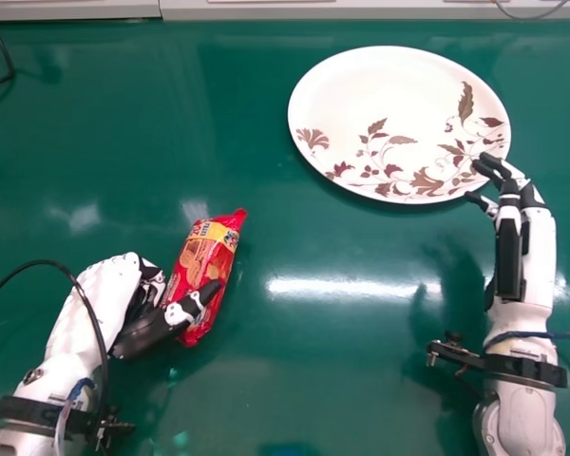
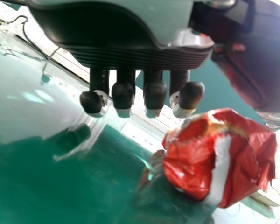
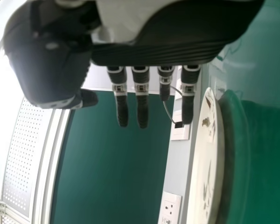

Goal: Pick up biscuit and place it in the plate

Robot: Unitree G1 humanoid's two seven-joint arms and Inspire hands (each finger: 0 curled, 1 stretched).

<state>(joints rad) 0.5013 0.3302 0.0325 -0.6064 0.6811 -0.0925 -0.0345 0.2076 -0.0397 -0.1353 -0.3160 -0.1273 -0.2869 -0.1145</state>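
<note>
left hand (image 1: 152,330) pinches biscuit packet (image 1: 206,256) (under thumb)

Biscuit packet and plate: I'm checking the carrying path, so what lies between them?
In the head view, only bare green tabletop lies between the biscuit packet and the plate.

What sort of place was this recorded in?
Probably a robotics lab or test bench: there is a glossy green tabletop, a power socket set in a pale strip, and a loose black cable.
</note>
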